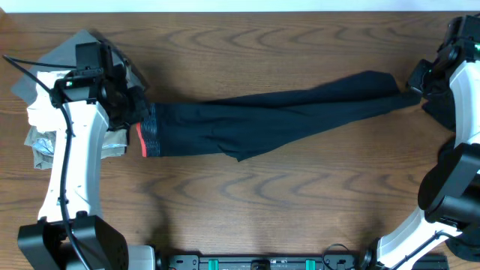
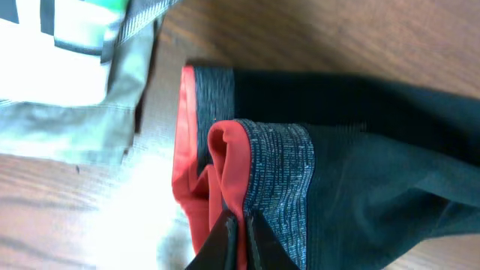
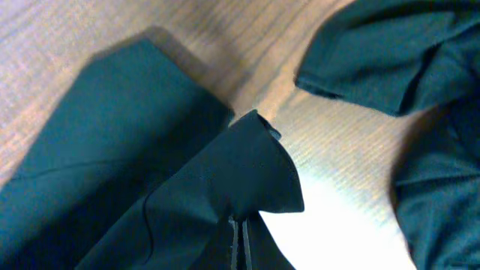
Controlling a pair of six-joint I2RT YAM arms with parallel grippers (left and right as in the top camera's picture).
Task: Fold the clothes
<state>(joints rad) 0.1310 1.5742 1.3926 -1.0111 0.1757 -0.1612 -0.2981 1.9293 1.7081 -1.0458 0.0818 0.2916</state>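
**Trousers Held Stretched, First Fold Pending**

Overhead: The trousers [image 1: 285, 112] lay lengthwise across the table [image 1: 262, 217], with the waistband [image 1: 148, 139] at the left and the hem [image 1: 394, 86] at the right. The left gripper [image 1: 139, 120] sat at the waistband and the right gripper [image 1: 411, 88] at the hem. A grey cloth [image 1: 45, 71] lay under the left arm.

Left wrist: The left gripper [image 2: 241, 225] was clamped tight on the waistband's coral edge, which stood raised in a loop.

Right wrist: The right gripper [image 3: 238, 229] was closed tight on the hem, pinching it into a peak. A second black garment [image 3: 390, 52] lay near, apart from the hem.

Assessment: The step in hand appeared to be stretching the trousers out; no fold was made yet. The next move likely called for carrying one end over onto the other, edges aligned, with the hem kept clear of the black garment.
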